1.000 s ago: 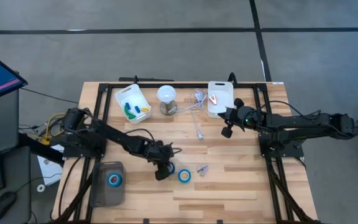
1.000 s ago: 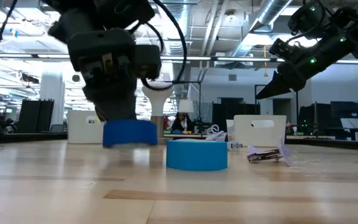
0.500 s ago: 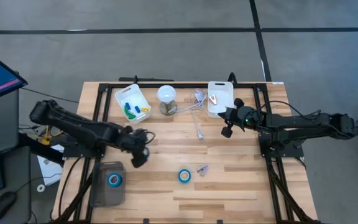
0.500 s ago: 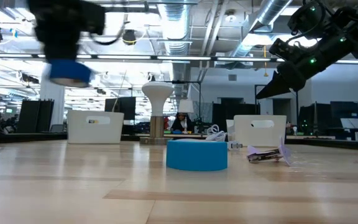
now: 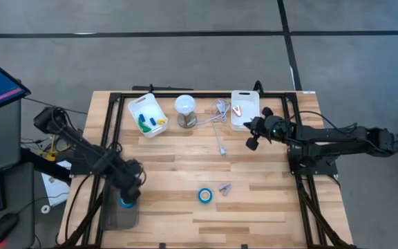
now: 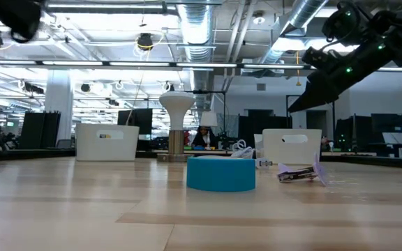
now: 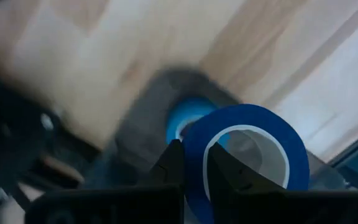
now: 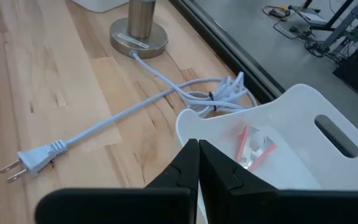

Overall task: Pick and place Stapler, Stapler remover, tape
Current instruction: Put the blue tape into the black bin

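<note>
From the high view, the left pincer (image 5: 127, 196) hangs over the dark grey plastic tray (image 5: 109, 220) at the near left edge of the wooden counter (image 5: 268, 194). Directly under it a bright blue roll of tape (image 5: 126, 203) shows in the tray. A second blue roll (image 5: 205, 195) lies well off toward the counter's middle, with a small metal staple remover (image 5: 224, 188) just beside that roll. The right pincer (image 5: 251, 138), fingers pressed shut on nothing, waits beside the white handled bin (image 5: 244, 108).

In the low view, the second roll (image 6: 221, 173) sits flat on the counter and the remover (image 6: 300, 172) lies near it; the left pincer cannot be made out there.

In the left wrist view, the fingers (image 7: 169, 165) pinch the wall of a carried blue roll (image 7: 247, 152), nearly closed on it, and beyond it a lighter roll (image 7: 188, 121) rests in the tray.

The step in hand looks like placing; next the pincer would need to lower and release over the tray.
</note>
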Available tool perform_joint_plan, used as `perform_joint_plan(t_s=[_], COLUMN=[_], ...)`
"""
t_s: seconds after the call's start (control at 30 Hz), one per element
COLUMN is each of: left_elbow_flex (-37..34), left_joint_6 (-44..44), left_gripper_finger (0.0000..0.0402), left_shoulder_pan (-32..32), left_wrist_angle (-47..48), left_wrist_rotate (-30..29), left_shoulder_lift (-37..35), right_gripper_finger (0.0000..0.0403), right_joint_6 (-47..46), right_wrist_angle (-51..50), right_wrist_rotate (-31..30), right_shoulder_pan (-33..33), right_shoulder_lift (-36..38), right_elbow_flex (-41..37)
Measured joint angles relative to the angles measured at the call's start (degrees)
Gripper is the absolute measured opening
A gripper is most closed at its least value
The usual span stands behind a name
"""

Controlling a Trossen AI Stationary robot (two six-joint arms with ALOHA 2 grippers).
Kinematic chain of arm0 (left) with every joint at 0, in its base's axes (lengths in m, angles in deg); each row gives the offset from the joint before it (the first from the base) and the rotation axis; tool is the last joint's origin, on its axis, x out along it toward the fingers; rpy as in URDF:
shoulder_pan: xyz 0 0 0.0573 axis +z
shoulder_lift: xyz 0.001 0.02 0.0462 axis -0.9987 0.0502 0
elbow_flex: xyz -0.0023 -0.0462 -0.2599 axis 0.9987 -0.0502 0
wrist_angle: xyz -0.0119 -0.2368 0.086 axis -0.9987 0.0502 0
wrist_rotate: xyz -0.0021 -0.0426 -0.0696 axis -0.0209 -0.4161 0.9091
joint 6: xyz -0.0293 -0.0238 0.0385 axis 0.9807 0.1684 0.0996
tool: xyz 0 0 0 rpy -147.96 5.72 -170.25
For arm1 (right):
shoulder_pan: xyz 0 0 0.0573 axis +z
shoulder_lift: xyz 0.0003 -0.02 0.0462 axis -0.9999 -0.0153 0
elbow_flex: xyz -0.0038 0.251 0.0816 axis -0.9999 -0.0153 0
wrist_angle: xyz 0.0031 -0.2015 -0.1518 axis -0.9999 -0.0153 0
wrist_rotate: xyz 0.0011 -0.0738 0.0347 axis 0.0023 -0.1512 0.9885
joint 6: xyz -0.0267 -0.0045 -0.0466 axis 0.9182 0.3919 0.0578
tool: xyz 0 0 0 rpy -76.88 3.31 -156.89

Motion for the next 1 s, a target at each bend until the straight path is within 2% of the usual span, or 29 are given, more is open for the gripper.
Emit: perform_joint_plan(t_s=[0.17, 0.27, 0.6, 0.77, 0.87, 1.0], left_elbow_flex=[-0.33, -2.45, -12.65, -14.93, -15.28, -15.65], left_joint_6=[11.88, 15.14, 16.15, 16.16, 16.16, 16.38], left_gripper_finger=[0.0017, 0.0017, 0.0017, 0.0020, 0.0037, 0.0080], left_shoulder_pan=[-7.24, -10.26, -11.91, -11.95, -11.95, -11.88], left_wrist_angle=[0.31, 0.12, -10.45, -12.17, -12.37, -12.19], left_wrist_rotate=[0.16, 0.20, 0.29, 0.74, 0.38, -2.57], left_shoulder_lift=[0.09, 1.14, 3.87, 3.57, 3.64, 3.89], right_gripper_finger=[0.0000, 0.0000, 0.0000, 0.0000, 0.0000, 0.0000], right_joint_6=[0.00, 0.00, 0.00, 0.02, 0.02, 0.02], right_wrist_angle=[-0.29, -0.28, -0.44, -0.49, -0.66, -0.65], right_wrist_rotate=[0.04, 0.07, 0.22, 0.22, 0.22, 0.22], right_shoulder_pan=[-0.32, -0.27, -0.27, -0.27, -0.27, -0.27], right_shoulder_lift=[0.00, 0.00, -0.02, -0.01, -0.02, -0.02], right_elbow_flex=[-0.01, 0.00, 0.01, 0.00, -0.01, 0.00])
